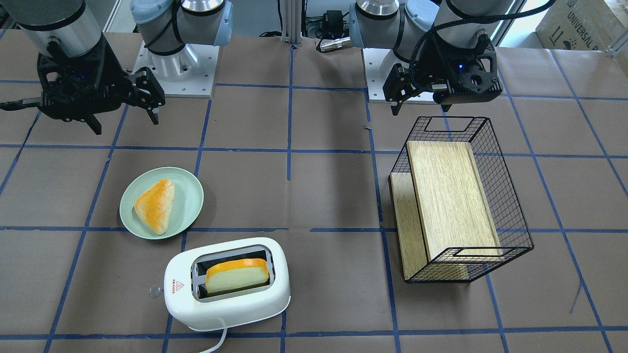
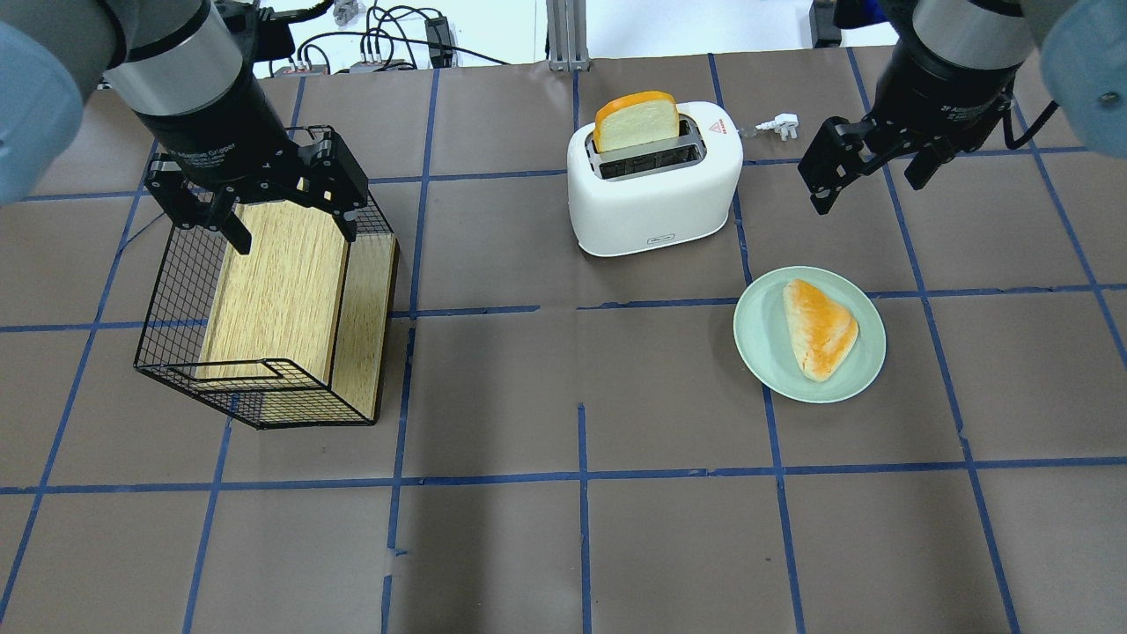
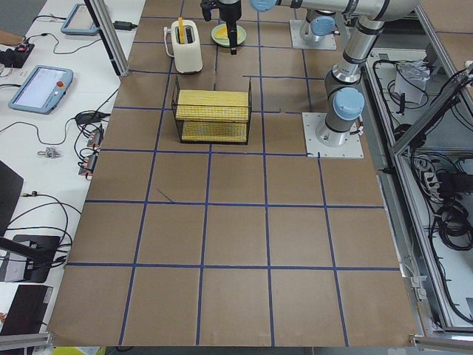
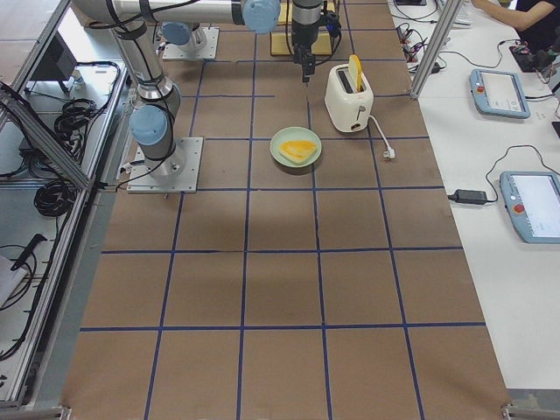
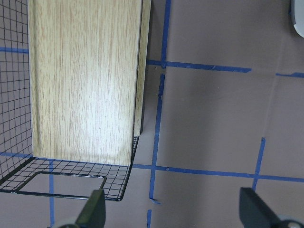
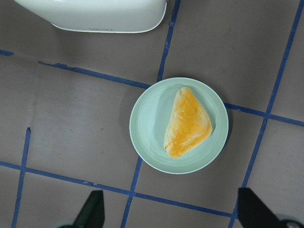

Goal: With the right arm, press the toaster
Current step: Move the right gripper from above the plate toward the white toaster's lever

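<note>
Toaster [image 1: 226, 284]: white, two slots, at the bottom centre-left of the front-facing view; upright on the brown table [image 1: 333, 196]; red triangle mark on its top
Bread slice [image 1: 237, 275]: stands in one slot, its orange crust poking above the top; the other slot shows dark
Lever knob [image 1: 154, 291]: small and clear, on the toaster's end at frame left; nothing touches it
Cord [image 1: 218, 343]: white, runs off the bottom edge
Green plate [image 1: 189, 193]: just up-left of the toaster, apart from it; a triangular bread piece [image 1: 155, 206] lies on it
Right gripper [image 2: 867, 185]: upper right of the overhead view, right of the toaster and well apart from it; fingers spread, nothing between them; its wrist view looks down on the plate, with the toaster's edge at upper left
Left gripper [image 2: 292, 231]: upper left of the overhead view, over the far end of the wire basket [image 2: 167, 291]; fingers spread and empty
Wooden board [image 2: 282, 282]: light oak, inside the black basket
</note>
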{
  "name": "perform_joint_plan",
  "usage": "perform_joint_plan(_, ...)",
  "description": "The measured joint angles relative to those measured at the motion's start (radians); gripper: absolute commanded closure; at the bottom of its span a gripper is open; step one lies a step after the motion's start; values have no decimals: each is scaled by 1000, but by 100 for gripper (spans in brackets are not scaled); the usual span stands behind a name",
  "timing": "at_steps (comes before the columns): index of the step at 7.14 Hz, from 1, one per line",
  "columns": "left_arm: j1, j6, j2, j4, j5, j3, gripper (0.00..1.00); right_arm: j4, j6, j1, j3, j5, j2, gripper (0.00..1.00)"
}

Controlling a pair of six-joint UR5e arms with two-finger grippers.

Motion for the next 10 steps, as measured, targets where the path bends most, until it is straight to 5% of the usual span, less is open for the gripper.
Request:
perform_joint_plan(4,0,0,0,0,0,0,0,-5,2,1,2,-1,0,2)
perform_joint_plan(6,0,0,0,0,0,0,0,-45,-1,0,1,3,7,87)
perform_joint_plan(8,0,0,0,0,0,0,0,-77,-6,-26,-5,35,24,94)
perform_joint_plan(10,0,0,0,0,0,0,0,-89,-43,-97,-67,191,93,93)
